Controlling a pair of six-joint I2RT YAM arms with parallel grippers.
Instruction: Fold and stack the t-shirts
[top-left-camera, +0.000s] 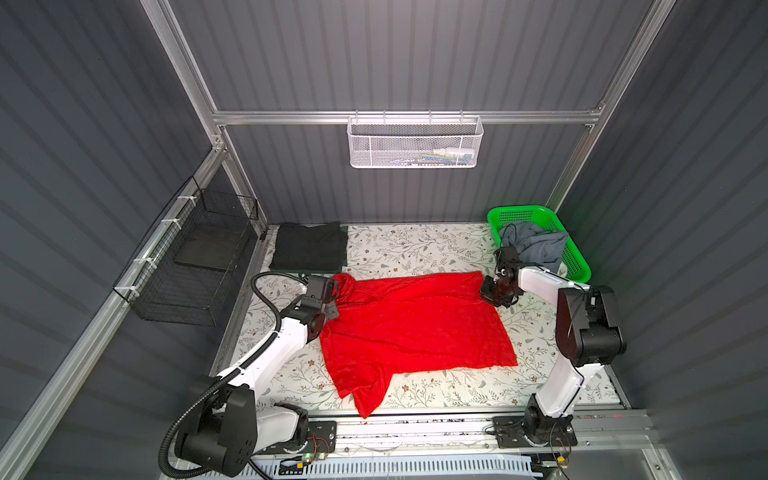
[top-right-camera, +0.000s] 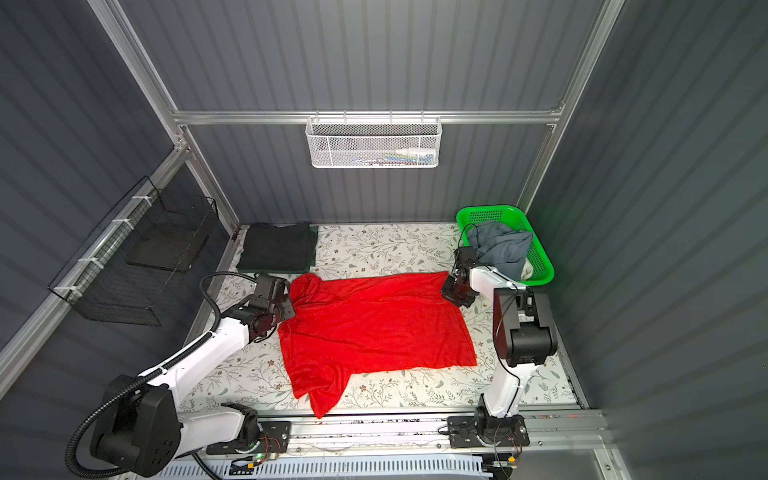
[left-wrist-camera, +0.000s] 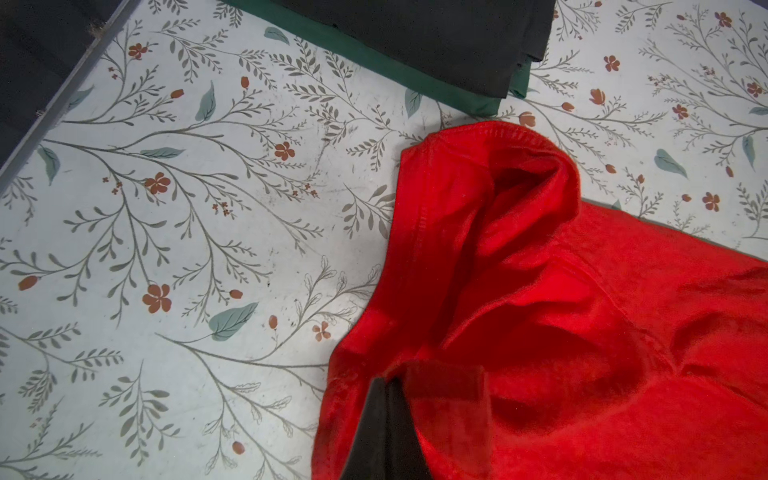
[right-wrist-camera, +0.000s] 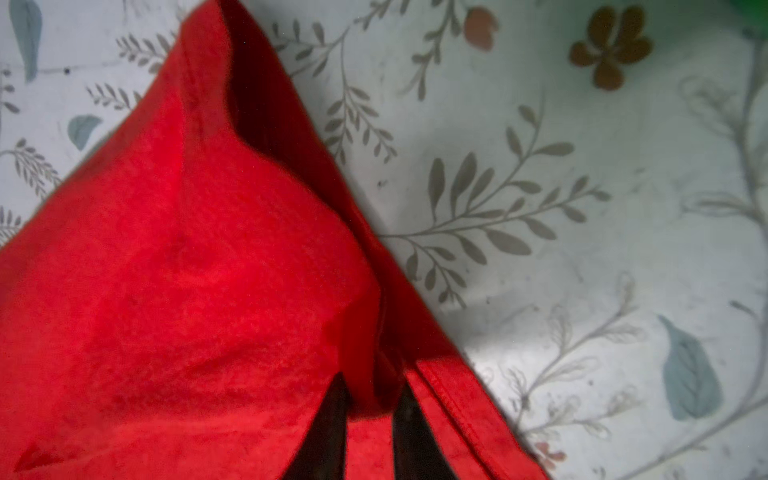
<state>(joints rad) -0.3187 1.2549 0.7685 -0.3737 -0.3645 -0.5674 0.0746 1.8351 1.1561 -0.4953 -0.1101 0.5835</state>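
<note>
We see floral tabletop (top-left-camera: 415, 249) open along the bright red cloth t-shirt's (top-left-camera: 415, 328) edges, with the left gripper (left-wrist-camera: 392, 376), raised, pinching one far corner and the right gripper (right-wrist-camera: 370, 395), low, closing on the other.

Robot test cell, aluminium frame (top-left-camera: 291, 117), grey panels (top-left-camera: 374, 54)

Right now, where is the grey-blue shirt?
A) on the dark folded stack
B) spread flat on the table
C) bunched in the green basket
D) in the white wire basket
C: the grey-blue shirt sits crumpled in the green basket; the red shirt is the one spread on the table.
</note>
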